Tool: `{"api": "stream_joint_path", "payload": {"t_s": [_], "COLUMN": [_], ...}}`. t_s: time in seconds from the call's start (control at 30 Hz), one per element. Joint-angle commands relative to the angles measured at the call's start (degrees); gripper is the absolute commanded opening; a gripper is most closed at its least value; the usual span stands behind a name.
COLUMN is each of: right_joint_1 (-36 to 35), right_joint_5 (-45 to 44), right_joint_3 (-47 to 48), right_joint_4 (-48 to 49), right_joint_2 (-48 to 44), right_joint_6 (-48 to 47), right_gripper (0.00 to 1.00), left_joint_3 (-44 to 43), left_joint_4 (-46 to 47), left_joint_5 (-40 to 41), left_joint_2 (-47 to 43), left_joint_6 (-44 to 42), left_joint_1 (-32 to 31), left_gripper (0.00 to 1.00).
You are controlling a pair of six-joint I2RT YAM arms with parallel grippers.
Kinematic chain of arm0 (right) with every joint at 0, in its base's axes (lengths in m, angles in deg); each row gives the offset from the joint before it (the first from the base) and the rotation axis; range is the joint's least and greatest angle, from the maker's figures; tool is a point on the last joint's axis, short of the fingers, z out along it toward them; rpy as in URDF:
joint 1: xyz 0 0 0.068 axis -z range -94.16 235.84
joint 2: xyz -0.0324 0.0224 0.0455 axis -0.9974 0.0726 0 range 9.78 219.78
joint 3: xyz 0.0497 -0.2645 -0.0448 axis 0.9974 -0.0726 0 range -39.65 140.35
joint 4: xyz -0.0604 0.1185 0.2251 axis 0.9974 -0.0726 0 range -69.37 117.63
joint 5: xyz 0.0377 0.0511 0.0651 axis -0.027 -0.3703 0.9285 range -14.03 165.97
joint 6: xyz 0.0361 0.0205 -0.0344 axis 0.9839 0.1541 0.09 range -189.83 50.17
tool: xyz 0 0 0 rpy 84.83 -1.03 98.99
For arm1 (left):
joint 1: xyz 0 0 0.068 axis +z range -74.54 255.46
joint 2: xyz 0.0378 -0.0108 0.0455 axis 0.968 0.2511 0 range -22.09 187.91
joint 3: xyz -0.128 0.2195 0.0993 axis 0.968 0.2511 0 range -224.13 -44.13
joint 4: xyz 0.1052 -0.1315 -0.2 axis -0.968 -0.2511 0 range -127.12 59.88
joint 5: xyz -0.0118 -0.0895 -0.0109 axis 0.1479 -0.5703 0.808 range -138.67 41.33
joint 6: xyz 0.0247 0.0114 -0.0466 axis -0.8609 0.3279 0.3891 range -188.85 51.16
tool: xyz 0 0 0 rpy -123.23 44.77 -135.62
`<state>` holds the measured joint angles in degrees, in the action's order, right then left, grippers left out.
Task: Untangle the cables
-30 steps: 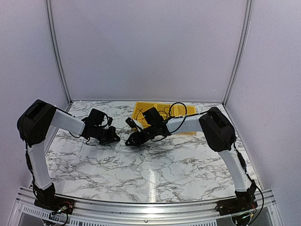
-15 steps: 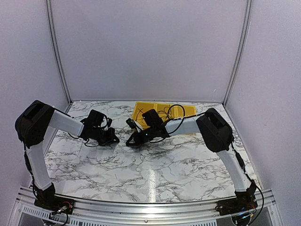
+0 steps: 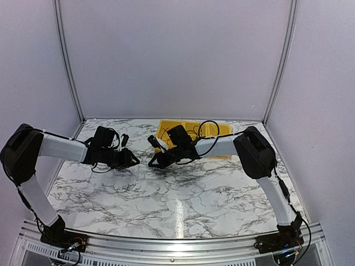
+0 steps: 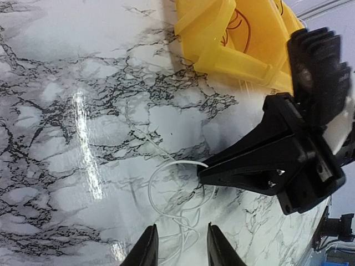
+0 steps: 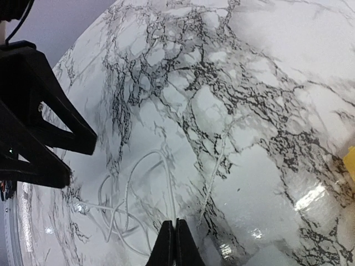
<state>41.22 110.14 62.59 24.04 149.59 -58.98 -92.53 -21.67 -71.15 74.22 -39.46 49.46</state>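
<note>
The cables I can see on the marble are a thin white tangle (image 4: 148, 190) of loose loops, lying between the two grippers (image 5: 167, 169). My right gripper (image 5: 175, 224) is shut on one strand of it, low over the table (image 3: 152, 162). Facing it, my left gripper (image 4: 180, 249) is open, its fingertips either side of the tangle's near loops without pinching them (image 3: 132, 159). More thin dark wires (image 3: 194, 132) lie in the yellow tray.
The yellow tray (image 3: 166, 128) stands at the back centre of the table, just behind the right wrist, and shows at the top of the left wrist view (image 4: 238, 55). White walls close in the back and sides.
My left gripper has opened and its arm has drawn back to the left. My right gripper has closed on the white strand and stays about where it was.
</note>
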Motion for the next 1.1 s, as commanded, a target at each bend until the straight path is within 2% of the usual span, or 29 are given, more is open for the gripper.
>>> {"api": "stream_joint_path", "payload": {"t_s": [0.0,0.17,0.33,0.57,0.73,0.93,1.07], "right_joint_1": [-0.47,-0.46,-0.42,1.16,4.13,8.18,10.40], "right_joint_5": [0.49,2.74,9.06,11.24,10.63,10.77,9.33], "right_joint_3": [2.99,2.73,1.97,4.01,7.01,10.92,12.20], "right_joint_4": [0.30,0.69,0.51,-2.14,-1.60,1.18,0.38], "right_joint_2": [-3.24,-4.11,-6.17,-13.94,-20.55,-24.96,-26.89], "right_joint_6": [-2.20,-3.20,-5.46,-12.98,-11.70,-4.38,-4.70], "right_gripper": [0.00,0.00,0.00,0.00,0.00,0.00,0.00], "left_joint_3": [-2.02,-6.28,-10.61,-11.44,-9.70,-8.27,-7.94], "left_joint_4": [0.18,1.45,2.27,1.80,2.52,2.88,2.98], "left_joint_5": [-1.28,1.87,2.38,5.09,5.89,6.03,5.95], "left_joint_2": [4.70,10.93,15.29,17.54,18.39,19.76,19.66], "left_joint_6": [0.22,3.00,5.31,5.21,4.95,4.71,4.63], "left_joint_1": [-0.44,-0.46,-0.46,-0.46,-0.46,-0.46,-0.46], "left_gripper": [0.33,0.30,0.29,0.22,0.13,0.09,0.08]}}
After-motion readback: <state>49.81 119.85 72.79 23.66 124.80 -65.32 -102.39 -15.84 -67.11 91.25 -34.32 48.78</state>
